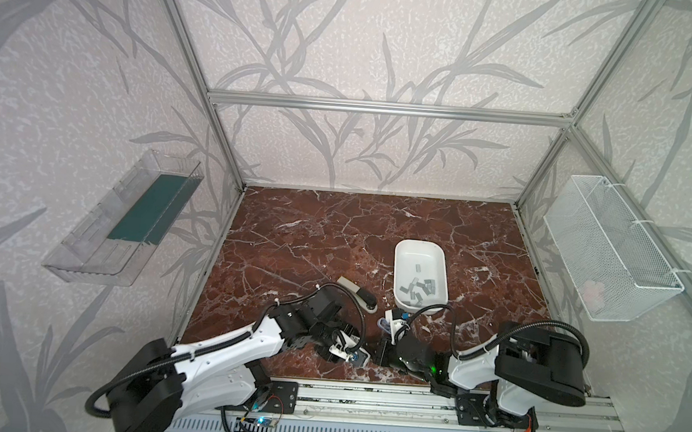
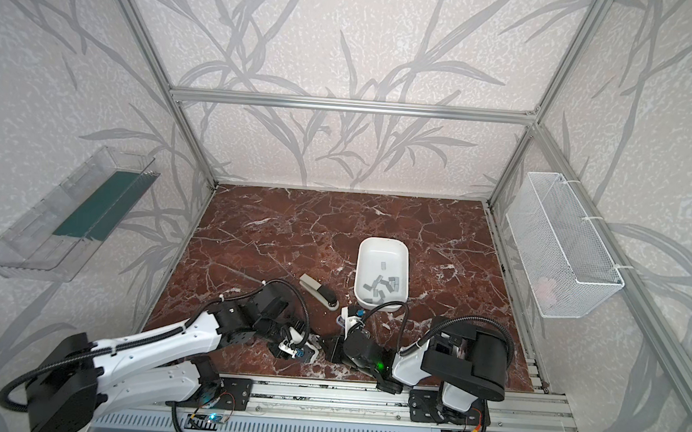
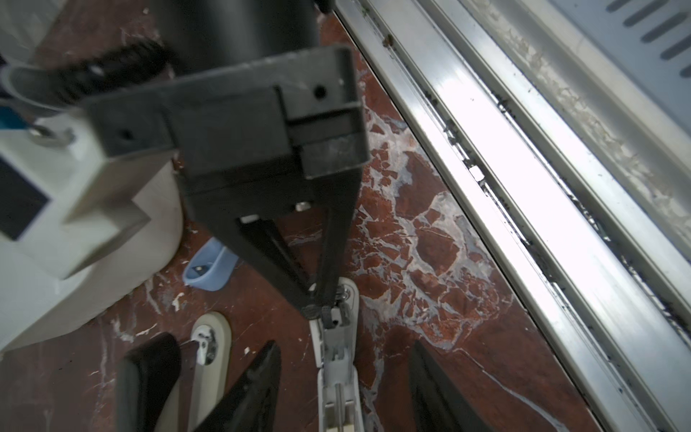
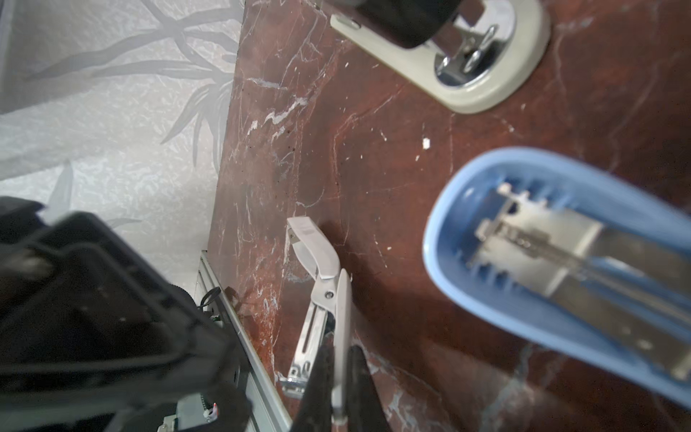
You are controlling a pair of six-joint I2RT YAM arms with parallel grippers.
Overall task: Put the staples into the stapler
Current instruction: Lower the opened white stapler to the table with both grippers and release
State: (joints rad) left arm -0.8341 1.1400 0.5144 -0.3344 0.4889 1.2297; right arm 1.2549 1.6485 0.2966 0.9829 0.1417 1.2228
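Note:
The stapler is swung open near the table's front edge. A separate blue stapler lies near the open one's thin white arm [image 4: 343,318] and metal magazine [image 4: 310,336]. My right gripper [image 4: 342,349] is shut on the white arm. In the left wrist view the stapler's white channel [image 3: 336,366] lies between the spread fingers [image 3: 261,381] of my left gripper [image 3: 347,346], which is open and not touching it. The staples [image 1: 420,289] [image 2: 381,286] lie loose in a white tray [image 1: 400,246] behind the stapler.
Another stapler [image 1: 361,297] [image 4: 486,93], black on a beige base, lies left of the tray and close behind both grippers. The aluminium rail [image 3: 523,187] runs along the front edge beside them. A clear bin [image 1: 123,218] and a wire basket [image 1: 613,248] hang on the side walls.

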